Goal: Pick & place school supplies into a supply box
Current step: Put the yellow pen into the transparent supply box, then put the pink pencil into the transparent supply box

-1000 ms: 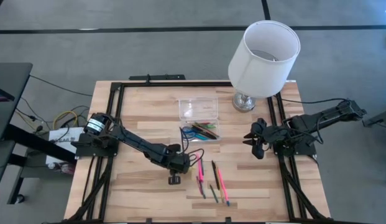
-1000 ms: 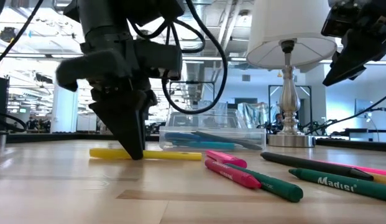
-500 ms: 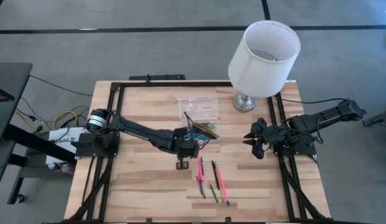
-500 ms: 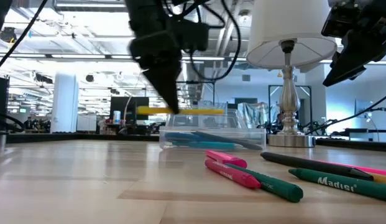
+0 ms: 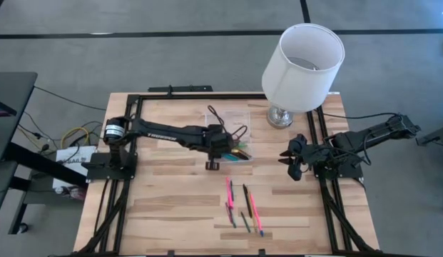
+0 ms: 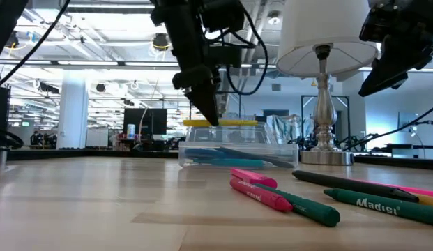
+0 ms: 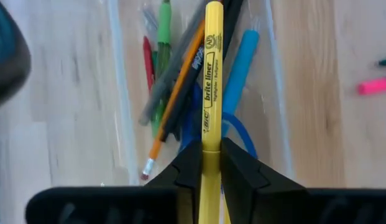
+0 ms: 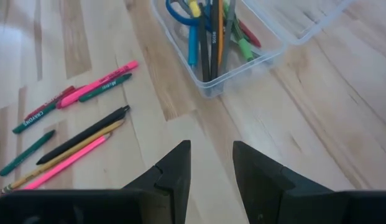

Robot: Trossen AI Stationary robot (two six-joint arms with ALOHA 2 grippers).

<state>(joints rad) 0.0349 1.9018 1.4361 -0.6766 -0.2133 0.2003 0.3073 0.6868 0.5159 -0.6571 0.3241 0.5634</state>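
Nearest in the low view, loose pens (image 6: 286, 199) lie on the table (image 6: 97, 209). Beyond, the left gripper (image 7: 205, 163), jaws clenched on a yellow highlighter (image 7: 211, 74), hangs over the open supply box (image 6: 237, 150). Released while overhanging the rim, the highlighter may tip out. The right gripper (image 8: 208, 165), jaws spread, waits aside.

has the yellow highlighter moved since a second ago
Yes. The left gripper lifted the yellow highlighter off the table and carried it over the supply box, toward the lamp.
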